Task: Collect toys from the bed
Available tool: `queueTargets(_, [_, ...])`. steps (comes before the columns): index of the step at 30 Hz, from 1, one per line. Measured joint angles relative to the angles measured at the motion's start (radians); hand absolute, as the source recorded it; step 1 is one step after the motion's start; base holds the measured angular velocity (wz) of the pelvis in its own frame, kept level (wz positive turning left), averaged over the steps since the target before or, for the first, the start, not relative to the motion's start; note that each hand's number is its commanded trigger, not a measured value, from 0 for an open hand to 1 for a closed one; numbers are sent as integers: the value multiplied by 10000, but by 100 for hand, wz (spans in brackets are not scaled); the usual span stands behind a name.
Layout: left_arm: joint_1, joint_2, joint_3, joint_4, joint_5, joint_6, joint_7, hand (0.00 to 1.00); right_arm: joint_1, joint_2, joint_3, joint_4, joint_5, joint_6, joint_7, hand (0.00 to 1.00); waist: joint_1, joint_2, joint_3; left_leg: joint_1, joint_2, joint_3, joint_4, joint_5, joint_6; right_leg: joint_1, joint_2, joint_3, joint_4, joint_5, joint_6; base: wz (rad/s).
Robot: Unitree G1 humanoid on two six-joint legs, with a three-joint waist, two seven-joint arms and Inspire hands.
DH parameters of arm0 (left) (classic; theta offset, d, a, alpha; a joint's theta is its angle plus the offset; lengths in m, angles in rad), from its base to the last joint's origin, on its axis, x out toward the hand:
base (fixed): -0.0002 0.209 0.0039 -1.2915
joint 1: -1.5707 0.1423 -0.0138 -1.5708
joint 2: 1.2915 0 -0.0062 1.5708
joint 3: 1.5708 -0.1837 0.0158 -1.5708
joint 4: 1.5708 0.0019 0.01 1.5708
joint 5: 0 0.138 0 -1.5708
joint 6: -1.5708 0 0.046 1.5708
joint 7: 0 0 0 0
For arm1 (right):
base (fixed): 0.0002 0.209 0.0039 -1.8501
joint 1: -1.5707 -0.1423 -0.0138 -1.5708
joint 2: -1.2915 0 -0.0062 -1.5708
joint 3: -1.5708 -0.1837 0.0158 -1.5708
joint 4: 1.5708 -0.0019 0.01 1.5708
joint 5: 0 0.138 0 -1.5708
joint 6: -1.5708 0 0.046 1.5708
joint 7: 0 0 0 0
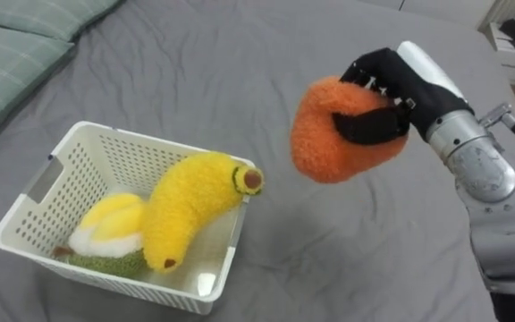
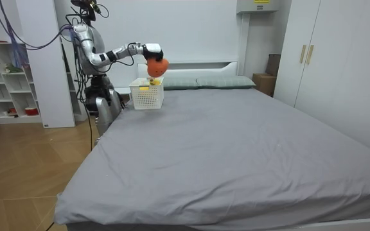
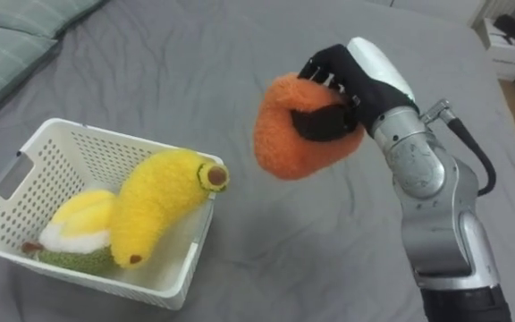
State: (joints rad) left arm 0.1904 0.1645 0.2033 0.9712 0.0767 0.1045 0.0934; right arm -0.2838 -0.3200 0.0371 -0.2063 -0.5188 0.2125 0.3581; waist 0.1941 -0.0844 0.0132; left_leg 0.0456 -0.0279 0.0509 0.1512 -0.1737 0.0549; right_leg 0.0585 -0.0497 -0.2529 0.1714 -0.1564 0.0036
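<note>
The right robot hand (image 1: 392, 85) is clutching the orange plush toy (image 1: 329, 148) in curled fingers, above the bed (image 1: 240, 63), just beside the white basket (image 1: 88, 165) sitting near the bed's corner.

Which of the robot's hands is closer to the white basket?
Right. The right hand, curled round the orange plush toy, hangs in the air just right of the basket; where the left hand is, I cannot tell.

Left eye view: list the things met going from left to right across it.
Green pillow → yellow-and-white plush → yellow banana plush → orange plush → right hand, its fingers curled round the orange plush.
</note>
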Motion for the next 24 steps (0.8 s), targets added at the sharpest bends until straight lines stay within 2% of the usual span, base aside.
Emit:
queueTargets(4, [-40, 20, -3, -106, 51, 26, 1, 0, -556, 28, 658, 5, 91, 69, 9, 100, 114, -28, -18, -13, -3, -76, 28, 0, -1, 25, 8, -14, 6, -1, 2, 5])
queueTargets(7, [-70, 90, -108, -106, 153, 101, -6, 0, -903, 26, 972, 126, 184, 78, 12, 100, 355, -107, -50, -13, -26, -260, 62, 0, 0, 123, -8, -254, 6, -8, 13, 17])
queueTargets(9, [-91, 141, -111, -117, 474, 143, -28, 0, -1223, 21, 1188, 410, 140, 78, 5, 100, 590, -246, -49, -51, -31, -336, 113, 0, -1, 141, -10, -344, 5, -11, 17, 13])
queueTargets(11, [-88, 160, -110, -149, 523, 193, -84, 0, -1444, 21, 1408, 640, 137, 82, 5, 100, 654, -366, -49, -103, -40, -428, 150, 1, -3, 143, -22, -474, 1, -11, 17, 13])
queueTargets(14, [-124, 203, -94, -148, 824, 207, -180, 0, -1721, 26, 1760, 726, 106, 97, 13, 100, 921, -542, -2, -193, -58, -555, 196, 1, -3, 142, -29, -535, -10, -10, 17, 12])
queueTargets(16, [-144, 204, -78, -148, 915, 253, -203, 0, -1806, 116, 1866, 726, 126, 103, 20, 100, 1096, -553, -1, -197, -58, -568, 210, -1, -2, 144, -30, -572, -12, -10, 17, 6])
queueTargets(19, [-219, 205, -61, -169, 935, 429, -221, 0, -2156, 400, 1871, 729, 227, 294, 9, 100, 1159, -545, 6, -281, -78, -677, 268, -1, -2, 144, -52, -718, -21, -10, 17, 12])
queueTargets(24, [-312, 225, 117, -351, 1154, 567, -218, 0, -2424, 422, 1918, 756, 828, 294, -211, 100, 1466, -512, 27, -426, -122, -921, 313, 1, -5, 126, -51, -792, -46, -12, 20, 10])
